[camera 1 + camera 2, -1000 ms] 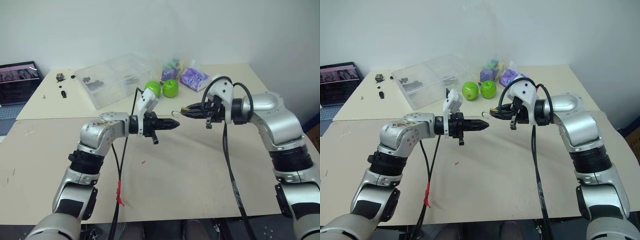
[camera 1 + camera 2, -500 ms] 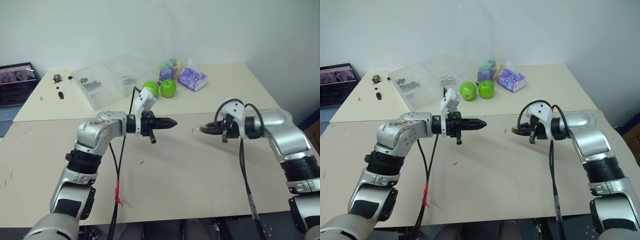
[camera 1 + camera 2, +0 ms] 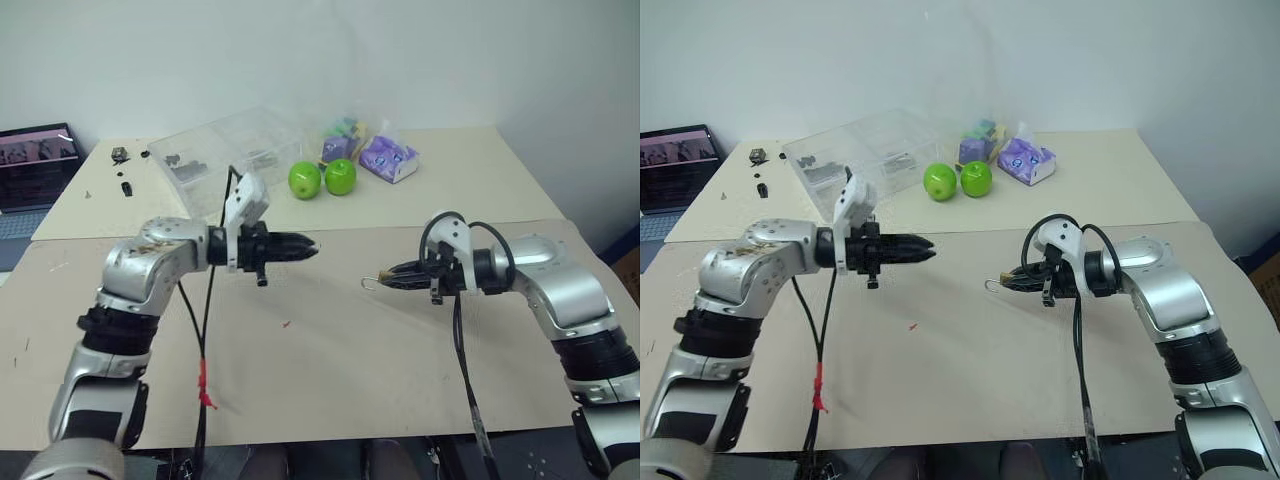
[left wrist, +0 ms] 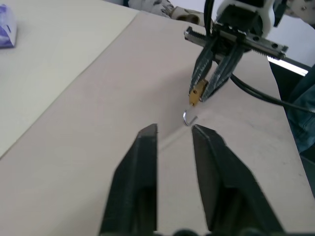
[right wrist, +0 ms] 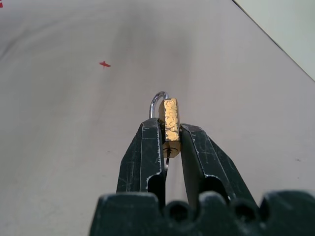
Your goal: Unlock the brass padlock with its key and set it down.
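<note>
From the head cameras, a pale beige tabletop (image 3: 330, 350) fills the foreground, with a second, lighter cream table (image 3: 450, 175) butted against its far edge and a plain white wall (image 3: 300, 50) behind. On the far table stand a clear plastic compartment box (image 3: 215, 155), two green apples (image 3: 322, 178) side by side, a purple-printed tissue packet (image 3: 388, 157) and, at the far left, an open laptop (image 3: 35, 170). A small red speck (image 3: 286, 323) lies on the near table between the arms. The left gripper (image 3: 308, 245) hangs above the near table, pointing toward the right arm, fingers slightly apart with nothing between them. The right gripper (image 3: 388, 279) points back toward it, well apart, clenched on the tiny golden-brass padlock (image 3: 384, 279), whose thin silvery shackle (image 3: 368, 283) sticks out past the fingertips, above the table.

In the left wrist view, the left gripper's two black fingers (image 4: 138, 187) stand parted and empty over the beige surface. Beyond them the right gripper's fingers pinch the brass body of the padlock (image 4: 196, 93), the shackle hooking out below it.

In the right wrist view, the padlock (image 5: 170, 125) sits squeezed between the right gripper's fingertips (image 5: 150, 142), its shackle swung out to one side and looping past the tips. The small thin silvery key cannot be told apart in any view.
</note>
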Tool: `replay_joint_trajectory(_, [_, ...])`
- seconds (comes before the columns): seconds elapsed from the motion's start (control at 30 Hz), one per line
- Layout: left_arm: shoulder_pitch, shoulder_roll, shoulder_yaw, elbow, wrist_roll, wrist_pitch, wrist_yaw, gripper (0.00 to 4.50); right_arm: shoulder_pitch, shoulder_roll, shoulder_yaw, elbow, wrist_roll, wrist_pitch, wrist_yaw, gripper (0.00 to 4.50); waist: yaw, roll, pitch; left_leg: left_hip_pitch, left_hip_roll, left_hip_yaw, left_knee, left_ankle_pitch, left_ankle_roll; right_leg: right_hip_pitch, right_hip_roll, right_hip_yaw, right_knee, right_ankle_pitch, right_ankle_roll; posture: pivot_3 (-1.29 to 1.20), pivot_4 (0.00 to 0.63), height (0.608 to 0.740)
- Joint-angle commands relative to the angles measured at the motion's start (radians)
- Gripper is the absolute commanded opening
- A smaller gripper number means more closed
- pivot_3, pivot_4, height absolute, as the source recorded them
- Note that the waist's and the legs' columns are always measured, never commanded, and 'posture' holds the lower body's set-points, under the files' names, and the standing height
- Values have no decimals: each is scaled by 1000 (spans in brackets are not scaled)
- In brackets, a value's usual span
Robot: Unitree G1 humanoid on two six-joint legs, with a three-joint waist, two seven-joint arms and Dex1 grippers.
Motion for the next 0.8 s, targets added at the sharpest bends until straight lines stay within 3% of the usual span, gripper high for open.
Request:
replay_joint_trajectory(0.03, [4,43,-26,-36,67,-129,-53,2769,-10,10,-24,-79,57,39,5,160,0,0,0,0,0,0,0,0,0,0,0,0,0,0,0,0,150,740])
replay_joint_trajectory(0.2, [-36,48,-38,38,148,-290,-85,4409,-10,42,-10,-98,102,115,-14,160,-1,0,0,0,0,0,0,0,0,0,0,0,0,0,0,0,150,740])
replay_joint_trajectory(0.37, [-96,25,-38,129,216,-381,-57,4409,-40,102,77,-9,51,126,-35,160,-2,0,0,0,0,0,0,0,0,0,0,0,0,0,0,0,150,740])
replay_joint_trajectory(0.77, [-60,32,-43,15,202,-348,-80,4409,-116,237,210,268,-81,21,-21,160,-8,0,0,1,0,0,0,0,0,-2,1,0,3,0,0,0,150,740])
replay_joint_trajectory(0.8, [-54,35,-46,2,198,-342,-87,4467,-115,238,222,292,-102,-2,-20,648,-7,0,0,1,0,0,0,0,0,-2,1,0,3,0,0,0,150,740])
